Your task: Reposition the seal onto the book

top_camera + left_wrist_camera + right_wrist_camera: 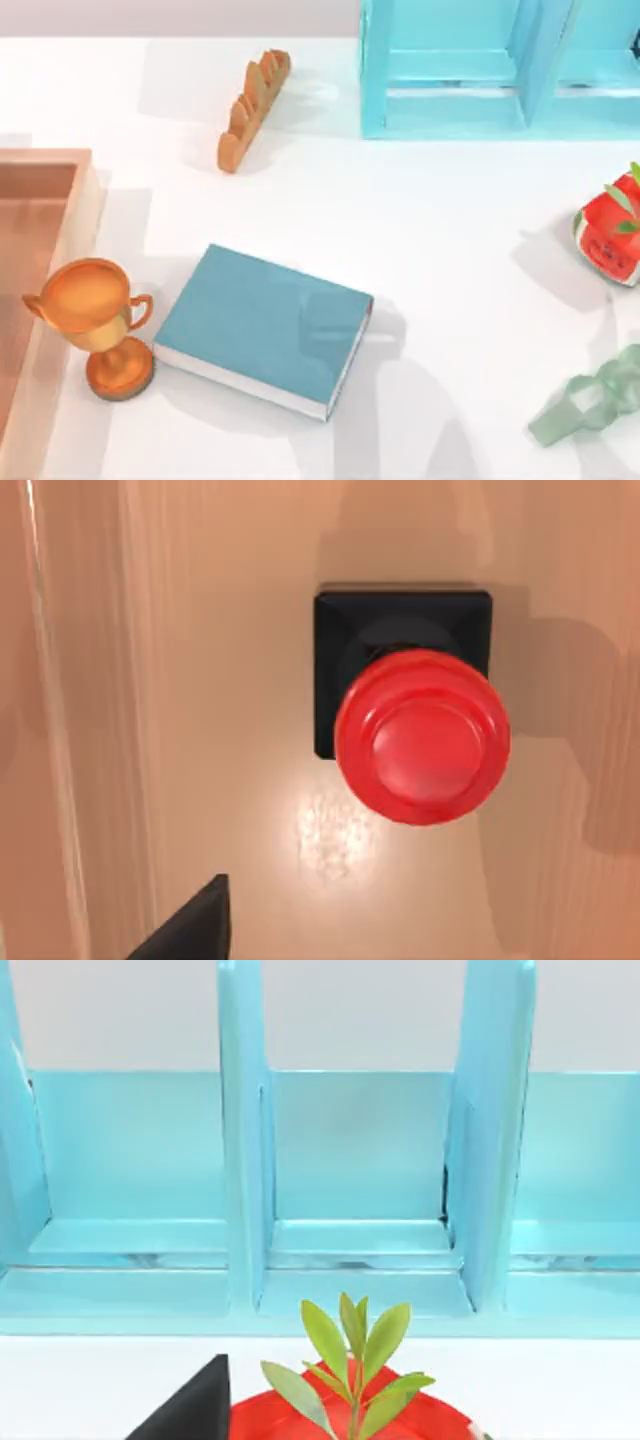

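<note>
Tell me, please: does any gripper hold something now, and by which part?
Nothing is visibly held. In the left wrist view the seal stands free on a tan surface, with no fingers at its red knob or black base. The book lies untouched.

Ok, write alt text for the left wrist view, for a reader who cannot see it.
A small stamp with a black square base and a glossy round red knob stands upright on a smooth tan wooden tray floor, seen from directly above. A dark tip of the left claw finger shows at the picture's edge, apart from the stamp.

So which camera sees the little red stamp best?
The left wrist view: the seal sits right below the camera, red knob over its black base, on a peach-coloured surface. The top view looks down at the book instead.
</note>
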{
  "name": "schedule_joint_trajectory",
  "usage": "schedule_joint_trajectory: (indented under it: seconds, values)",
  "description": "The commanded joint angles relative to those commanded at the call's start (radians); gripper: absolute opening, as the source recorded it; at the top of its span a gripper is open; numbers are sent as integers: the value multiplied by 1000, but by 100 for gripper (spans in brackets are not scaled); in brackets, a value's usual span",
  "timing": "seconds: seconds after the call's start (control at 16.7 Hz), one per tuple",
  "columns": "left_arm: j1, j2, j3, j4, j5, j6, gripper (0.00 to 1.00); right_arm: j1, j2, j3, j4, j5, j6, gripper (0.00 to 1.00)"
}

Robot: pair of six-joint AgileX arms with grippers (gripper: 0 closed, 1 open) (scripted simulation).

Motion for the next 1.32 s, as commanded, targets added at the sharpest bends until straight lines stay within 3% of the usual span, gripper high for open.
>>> schedule_joint_trajectory:
  seconds: [0.24, 0.66, 1.08, 1.32]
  values:
    - [18, 119, 110, -88, -1, 18, 100, 0, 0, 0, 0, 0, 0, 100]
    - [15, 127, 98, -74, -1, 17, 100, 0, 0, 0, 0, 0, 0, 100]
    - [22, 177, -140, 225, -1, 23, 100, 0, 0, 0, 0, 0, 0, 100]
    - [23, 190, -200, 289, -1, 24, 100, 0, 0, 0, 0, 0, 0, 100]
